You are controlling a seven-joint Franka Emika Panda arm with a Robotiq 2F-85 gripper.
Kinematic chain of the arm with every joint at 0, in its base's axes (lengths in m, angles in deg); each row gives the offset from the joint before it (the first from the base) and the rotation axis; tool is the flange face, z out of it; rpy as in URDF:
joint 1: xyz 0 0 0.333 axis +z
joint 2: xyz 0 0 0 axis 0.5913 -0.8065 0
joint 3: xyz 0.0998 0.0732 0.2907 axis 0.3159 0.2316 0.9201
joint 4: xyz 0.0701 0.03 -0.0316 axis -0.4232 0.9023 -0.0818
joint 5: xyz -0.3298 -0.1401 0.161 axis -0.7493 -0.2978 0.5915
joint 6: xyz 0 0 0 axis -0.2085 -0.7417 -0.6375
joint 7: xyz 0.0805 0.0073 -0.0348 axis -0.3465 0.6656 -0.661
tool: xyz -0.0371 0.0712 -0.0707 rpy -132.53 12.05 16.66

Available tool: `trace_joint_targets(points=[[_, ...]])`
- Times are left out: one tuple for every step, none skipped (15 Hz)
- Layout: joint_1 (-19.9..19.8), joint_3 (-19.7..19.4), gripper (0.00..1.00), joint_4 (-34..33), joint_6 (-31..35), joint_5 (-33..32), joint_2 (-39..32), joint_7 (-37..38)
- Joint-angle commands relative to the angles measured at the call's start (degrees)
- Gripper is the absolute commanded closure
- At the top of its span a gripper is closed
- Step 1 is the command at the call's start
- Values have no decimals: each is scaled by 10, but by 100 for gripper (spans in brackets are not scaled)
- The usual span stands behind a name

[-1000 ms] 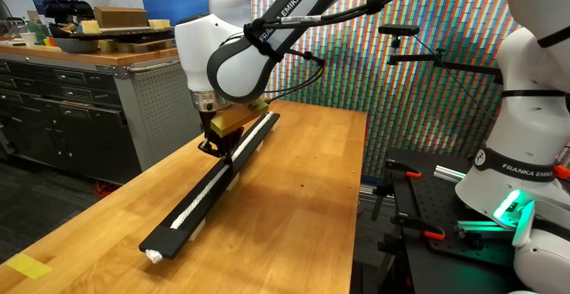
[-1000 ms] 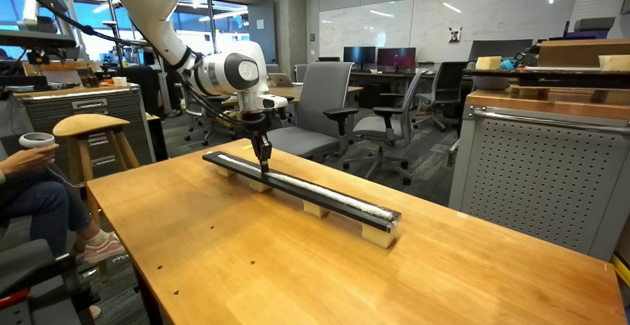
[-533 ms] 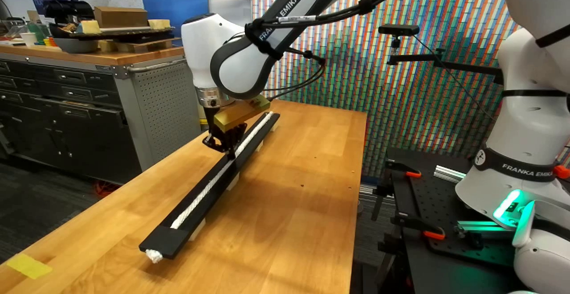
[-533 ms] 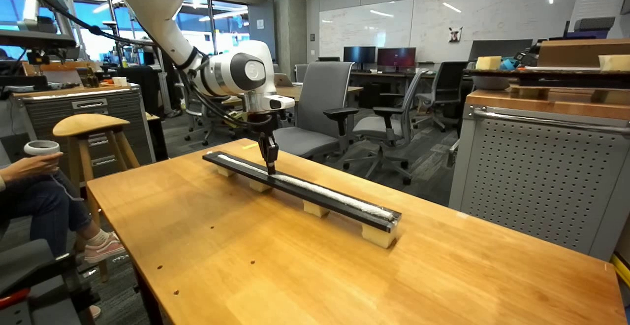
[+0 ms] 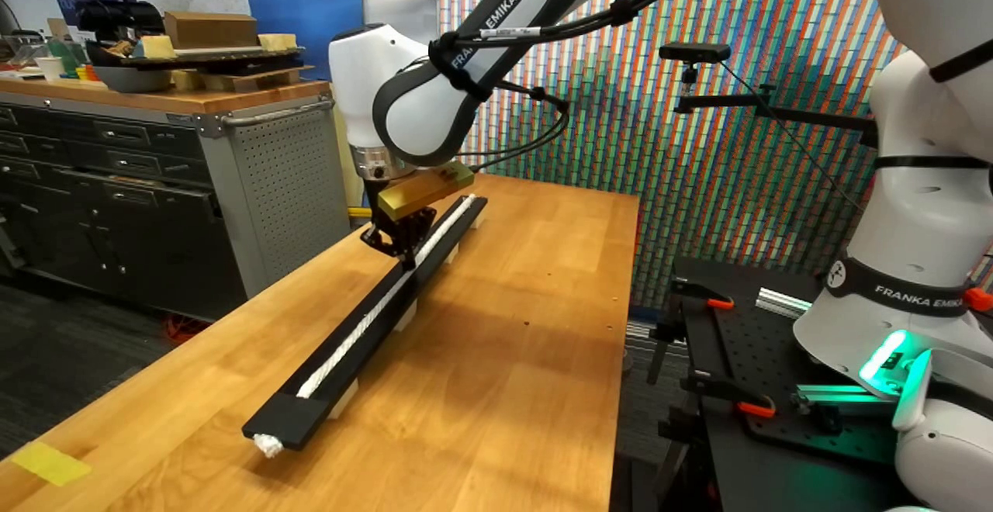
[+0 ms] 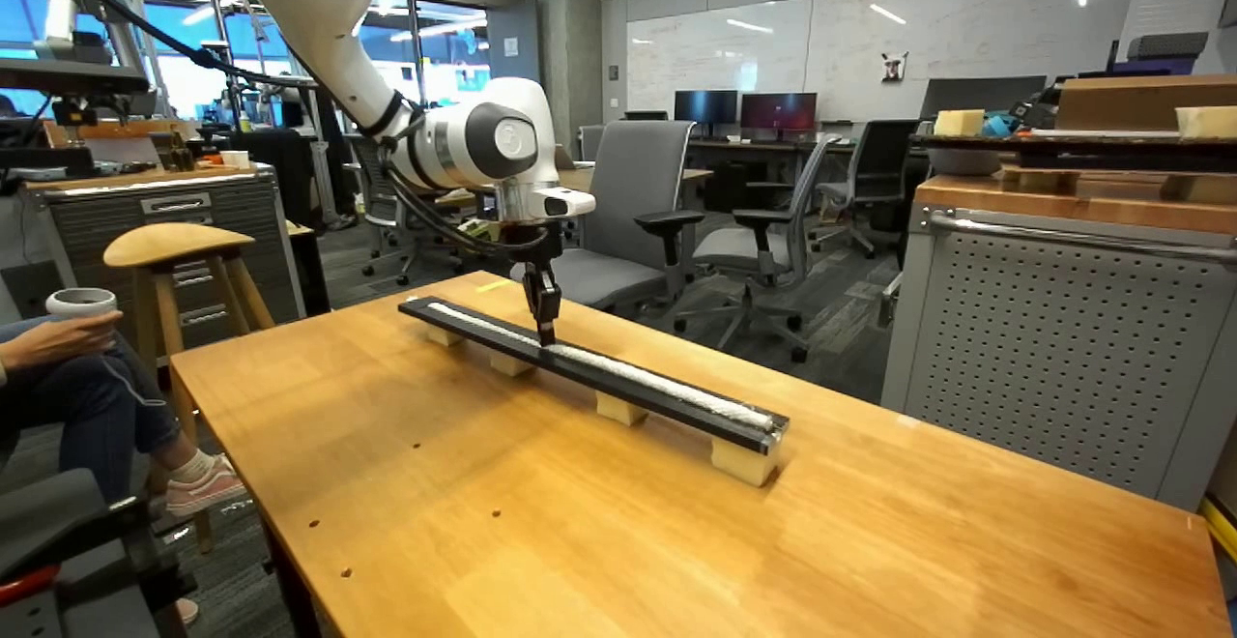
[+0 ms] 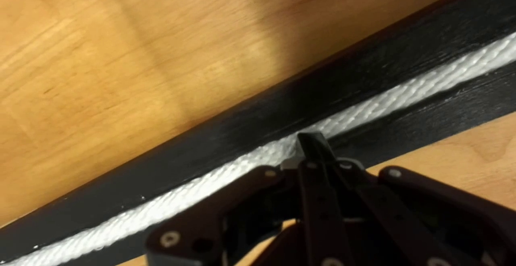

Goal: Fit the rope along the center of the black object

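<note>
Claw farther along the black rail, rope directly beneath.

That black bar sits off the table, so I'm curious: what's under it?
Four pale blocks hold the black bar above the wooden table. The bar's underside is hidden in all views.

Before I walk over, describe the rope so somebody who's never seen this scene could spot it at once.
On the wooden table, find the long black rail raised on pale blocks. The rope runs along the rail's centre, passing below the tool. It's the braided white line, with the rail's black surface on both sides.
</note>
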Motion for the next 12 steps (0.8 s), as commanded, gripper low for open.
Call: trace_joint_targets(points=[[-9,-13,100,3,24,4,-20,5],[-10,-15,100,4,27,3,-19,6],[-10,-16,100,7,31,2,-18,8],[-11,-17,100,9,35,2,-17,9],[-12,-17,100,13,41,3,-15,9],[-12,-18,100,18,46,2,-13,10],[-11,-20,100,21,51,1,-11,12],[-10,-23,100,26,60,-2,-10,16],[-11,-24,100,29,65,0,-8,16],[-12,-25,100,34,71,0,-6,18],[-12,-27,100,41,77,0,-2,19],[-11,-29,100,49,85,0,2,21]])
